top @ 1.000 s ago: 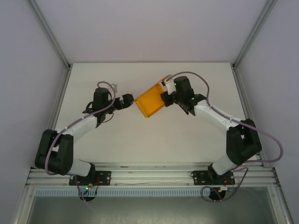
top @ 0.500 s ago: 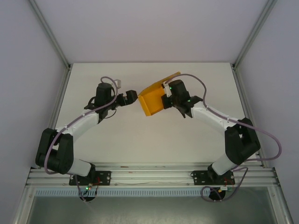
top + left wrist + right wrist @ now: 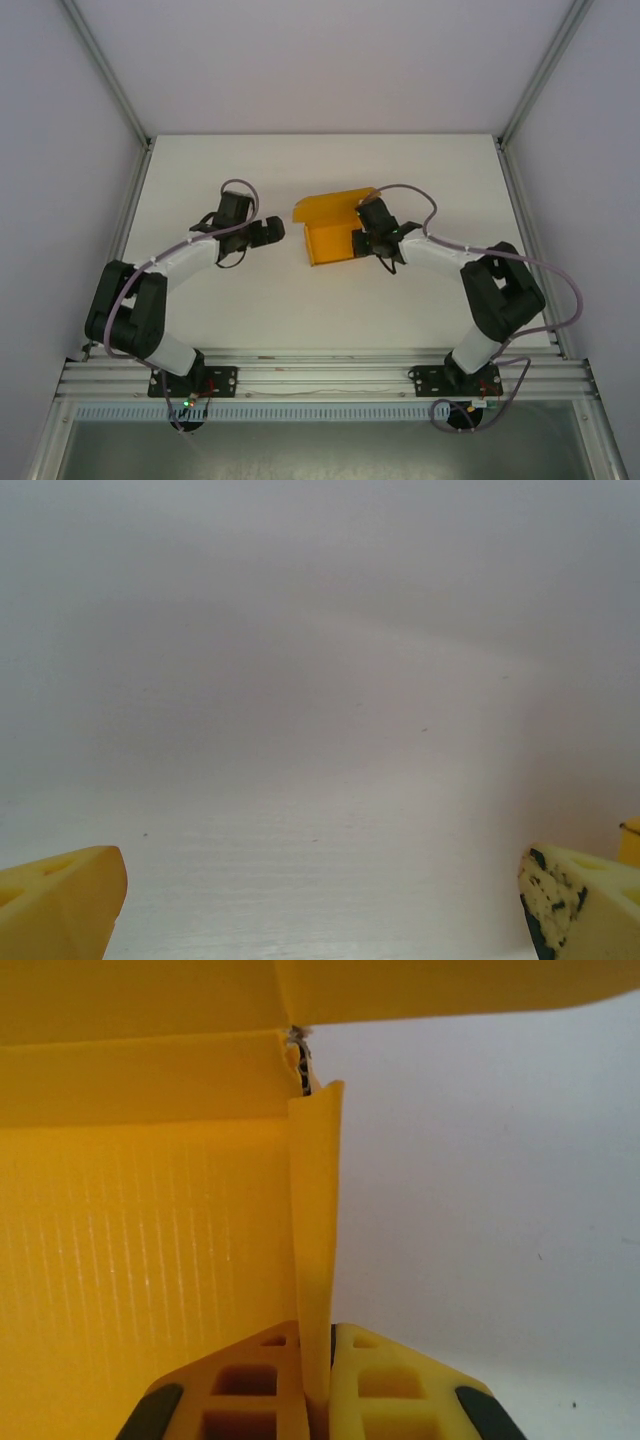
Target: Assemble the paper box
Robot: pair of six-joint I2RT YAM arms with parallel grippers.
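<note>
The paper box [image 3: 330,232] is a bright orange, partly folded piece in the middle of the table, with one flap leaning up and back. My right gripper [image 3: 357,241] is shut on its right-hand wall. In the right wrist view that thin wall [image 3: 318,1260] runs straight up from between the shut gripper [image 3: 318,1385], with a broad orange panel to the left. My left gripper [image 3: 274,232] stands open just left of the box, not touching it. Its two fingertips [image 3: 62,900] sit wide apart over bare table, nothing between them.
The white table [image 3: 250,300] is boxed in by pale walls and aluminium posts [image 3: 110,75] at the back corners. A metal rail [image 3: 320,372] carrying both arm bases runs along the near edge. A sliver of orange [image 3: 631,838] shows at the left wrist view's right border.
The right arm has drawn in and down, turning the box so its flap leans back. The left gripper has dropped lower and now stands off the box's left edge, still open.
</note>
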